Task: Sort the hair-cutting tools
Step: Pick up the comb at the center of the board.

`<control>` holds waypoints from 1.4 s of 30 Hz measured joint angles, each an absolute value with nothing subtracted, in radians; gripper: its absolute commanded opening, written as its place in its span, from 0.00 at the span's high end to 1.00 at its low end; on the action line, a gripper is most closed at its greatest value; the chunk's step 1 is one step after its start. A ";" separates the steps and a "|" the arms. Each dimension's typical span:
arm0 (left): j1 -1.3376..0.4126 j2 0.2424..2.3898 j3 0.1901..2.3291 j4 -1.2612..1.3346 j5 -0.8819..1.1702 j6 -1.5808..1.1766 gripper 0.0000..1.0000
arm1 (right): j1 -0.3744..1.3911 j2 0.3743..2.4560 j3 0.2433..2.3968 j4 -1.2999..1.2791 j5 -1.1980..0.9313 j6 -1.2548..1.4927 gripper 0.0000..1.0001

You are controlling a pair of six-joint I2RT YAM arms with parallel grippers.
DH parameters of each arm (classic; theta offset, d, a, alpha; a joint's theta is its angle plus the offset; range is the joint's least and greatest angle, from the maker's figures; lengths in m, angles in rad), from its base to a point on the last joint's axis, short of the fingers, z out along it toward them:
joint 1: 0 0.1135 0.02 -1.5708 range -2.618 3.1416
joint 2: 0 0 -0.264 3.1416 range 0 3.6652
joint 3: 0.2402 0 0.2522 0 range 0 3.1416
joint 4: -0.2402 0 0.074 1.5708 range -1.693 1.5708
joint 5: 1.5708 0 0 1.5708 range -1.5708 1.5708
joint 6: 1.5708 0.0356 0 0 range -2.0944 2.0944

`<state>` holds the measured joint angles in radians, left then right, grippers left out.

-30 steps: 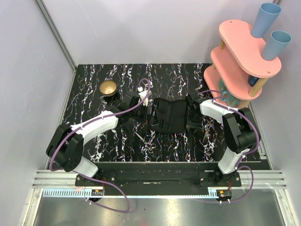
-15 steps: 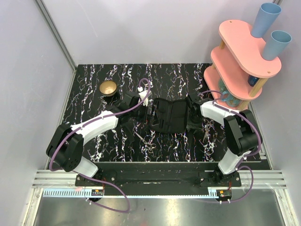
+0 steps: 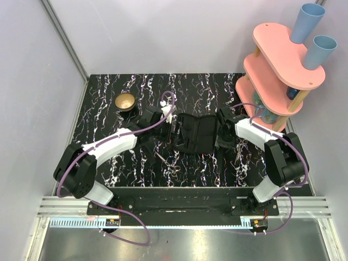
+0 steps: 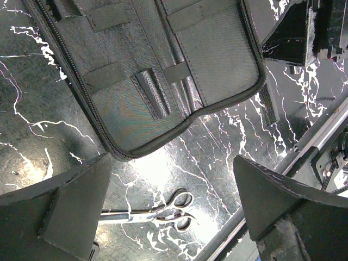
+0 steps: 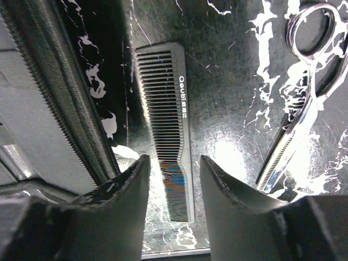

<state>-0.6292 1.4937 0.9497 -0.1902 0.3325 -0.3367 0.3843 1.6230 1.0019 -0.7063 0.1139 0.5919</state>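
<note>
case (image 3: 196, 133): black, lying open at the middle of the table (image 3: 206, 87), straps and pockets showing inside
left gripper (image 4: 173, 163): at the case's 9 o'clock edge, jaws wide apart, nothing between them
right gripper (image 5: 174, 163): at the case's 3 o'clock edge, jaws a narrow gap apart, gripping nothing
scissors (image 4: 155, 213): flat on the table at the case's 7 o'clock, near its rim but not touching it, loops towards 5 o'clock in the top view; in the left wrist view they show between the two fingers
second scissors (image 5: 309, 87): flat on the table at the case's 4 o'clock, well apart from the first pair, just beside the comb
comb (image 5: 168, 125): dark, lying on the table between the case's rim and the second scissors; one end shows in the gap of the right jaws, contact i cannot tell
bowl (image 3: 125, 101): brass-coloured, at the case's 10 o'clock, well apart
shelf (image 3: 277, 70): pink, tiered, at 2 o'clock, two blue cups (image 3: 307, 22) on top
</note>
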 measured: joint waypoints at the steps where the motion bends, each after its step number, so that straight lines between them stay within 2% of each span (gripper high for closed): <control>1: -0.629 1.494 0.950 -0.190 0.332 -0.337 0.01 | 0.384 1.622 0.996 -0.702 0.112 0.592 0.47; 11: -0.632 1.494 0.949 -0.191 0.332 -0.337 0.01 | 0.389 1.625 0.965 -0.672 0.070 0.587 0.42; 17: -0.632 1.494 0.950 -0.193 0.332 -0.336 0.01 | 0.412 1.667 0.963 -0.666 0.061 0.587 0.46; 23: -0.632 1.494 0.949 -0.193 0.332 -0.336 0.01 | 0.421 1.668 0.962 -0.674 0.067 0.593 0.56; 42: -0.633 1.494 0.950 -0.194 0.332 -0.336 0.01 | 0.446 1.673 0.964 -0.701 0.107 0.623 0.65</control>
